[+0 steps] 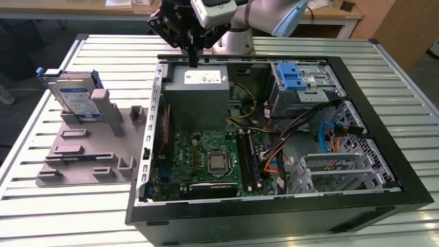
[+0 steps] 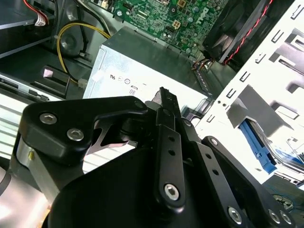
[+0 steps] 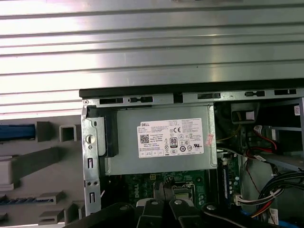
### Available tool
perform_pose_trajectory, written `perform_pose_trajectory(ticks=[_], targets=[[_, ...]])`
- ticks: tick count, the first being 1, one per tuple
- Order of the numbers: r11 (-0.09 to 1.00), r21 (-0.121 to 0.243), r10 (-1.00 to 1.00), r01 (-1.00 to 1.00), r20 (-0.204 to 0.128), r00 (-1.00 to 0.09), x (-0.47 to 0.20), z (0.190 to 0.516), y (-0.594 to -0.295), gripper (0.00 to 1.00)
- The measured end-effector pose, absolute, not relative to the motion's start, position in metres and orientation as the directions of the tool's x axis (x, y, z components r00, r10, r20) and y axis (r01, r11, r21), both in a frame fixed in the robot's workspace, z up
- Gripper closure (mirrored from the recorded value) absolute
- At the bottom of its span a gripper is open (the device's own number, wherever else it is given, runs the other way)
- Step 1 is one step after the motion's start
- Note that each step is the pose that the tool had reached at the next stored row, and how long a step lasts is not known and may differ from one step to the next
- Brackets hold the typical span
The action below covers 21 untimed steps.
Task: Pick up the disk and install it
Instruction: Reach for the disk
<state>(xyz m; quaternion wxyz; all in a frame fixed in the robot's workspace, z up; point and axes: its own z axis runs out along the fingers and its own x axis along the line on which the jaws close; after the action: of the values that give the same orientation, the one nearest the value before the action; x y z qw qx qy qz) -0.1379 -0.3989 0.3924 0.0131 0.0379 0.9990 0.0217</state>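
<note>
Disk (image 1: 74, 98): standing on edge in a slot of the grey fixture (image 1: 75, 149), at the exterior view's left, outside the computer case (image 1: 274, 213). Label side facing the camera, blue bracket visible along its edges. Well apart from the tool, untouched.

Tool (image 1: 194, 63): hanging over the far edge of the case, just above the power supply box (image 1: 199, 85). Fingers brought together, nothing gripped between them, same in both wrist views (image 2: 164, 91) (image 3: 164, 187). No visible contact with the box or the case rim.

Surroundings:
- Case lying on its side on the slatted metal surface (image 1: 384, 67), side panel off, interior open upward.
- Power supply box directly under the tool, white sticker on its top face, also seen in both wrist views (image 2: 142, 61) (image 3: 161, 137).
- Drive cage (image 1: 309, 87) at the far corner toward the exterior view's right, blue latch (image 1: 291, 76) on top.
- Mainboard (image 1: 199, 154) on the case floor, processor (image 1: 218, 162) bare in its socket.
- Loose cables (image 1: 274, 139) running between mainboard and cage, crossing the space beside the cage.
- Fixture just beside the case wall on the exterior view's left, with several other slots and blocks on it.

Count: 1 disk, 1 tool, 1 fixture, 1 case, 1 power supply box, 1 drive cage, 1 latch, 1 processor.
</note>
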Motion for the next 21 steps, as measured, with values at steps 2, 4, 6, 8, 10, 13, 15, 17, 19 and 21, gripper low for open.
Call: perform_pose_trajectory(ticks=[2, 4, 6, 8, 10, 13, 15, 17, 19, 21], targets=[[0.996, 0.044, 0.076, 0.075, -0.024, -0.997, -0.139, 0.392, -0.399, 0.89], [0.996, 0.044, 0.076, 0.075, -0.024, -0.997, -0.140, 0.392, -0.399, 0.89], [0.996, 0.044, 0.076, 0.075, -0.025, -0.997, -0.141, 0.392, -0.399, 0.89], [0.996, 0.044, 0.076, 0.075, -0.024, -0.997, -0.142, 0.392, -0.399, 0.89], [0.996, 0.044, 0.076, 0.075, -0.024, -0.997, -0.143, 0.392, -0.399, 0.89], [0.996, 0.044, 0.076, 0.075, -0.024, -0.997, -0.145, 0.392, -0.399, 0.89], [0.996, 0.044, 0.076, 0.075, -0.024, -0.997, -0.146, 0.392, -0.399, 0.89], [0.996, 0.044, 0.076, 0.075, -0.025, -0.997, -0.148, 0.392, -0.399, 0.89], [0.996, 0.044, 0.076, 0.075, -0.024, -0.997, -0.149, 0.392, -0.399, 0.89], [0.996, 0.044, 0.076, 0.075, -0.024, -0.997, -0.150, 0.392, -0.399, 0.89]])
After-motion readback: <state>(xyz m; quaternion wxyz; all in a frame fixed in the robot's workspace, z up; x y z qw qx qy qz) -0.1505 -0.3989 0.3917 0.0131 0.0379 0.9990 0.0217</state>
